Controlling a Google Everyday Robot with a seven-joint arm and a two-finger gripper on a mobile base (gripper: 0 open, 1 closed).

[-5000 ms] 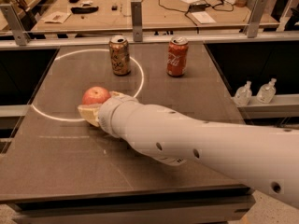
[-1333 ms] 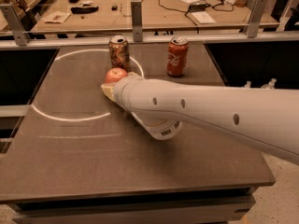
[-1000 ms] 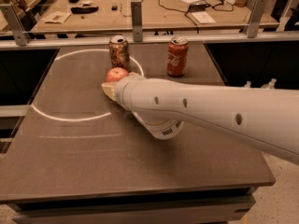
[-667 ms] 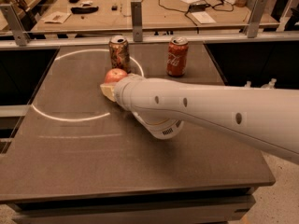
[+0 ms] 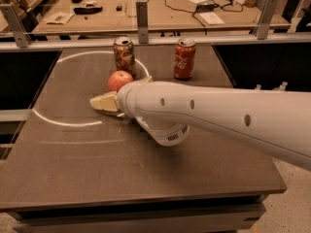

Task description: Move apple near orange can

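The red-orange apple (image 5: 119, 79) rests on the table just in front of the brownish-orange can (image 5: 124, 55), a small gap between them. My gripper (image 5: 120, 91) is at the apple's near side, at the end of the big white arm (image 5: 209, 115) that comes in from the right. One cream finger (image 5: 104, 102) sticks out left and below the apple, and the tip of the other (image 5: 147, 79) shows to its right. The jaws stand wider than the apple and do not press on it.
A red Coca-Cola can (image 5: 184, 58) stands to the right of the orange can. A white circle line (image 5: 63, 123) is drawn on the dark table. A rail with posts (image 5: 142, 14) runs along the far edge, with a cluttered desk behind.
Since five seconds ago the apple was carried from mid-left up to the orange can. In the last second the left finger has spread out away from the apple; the apple stays put.
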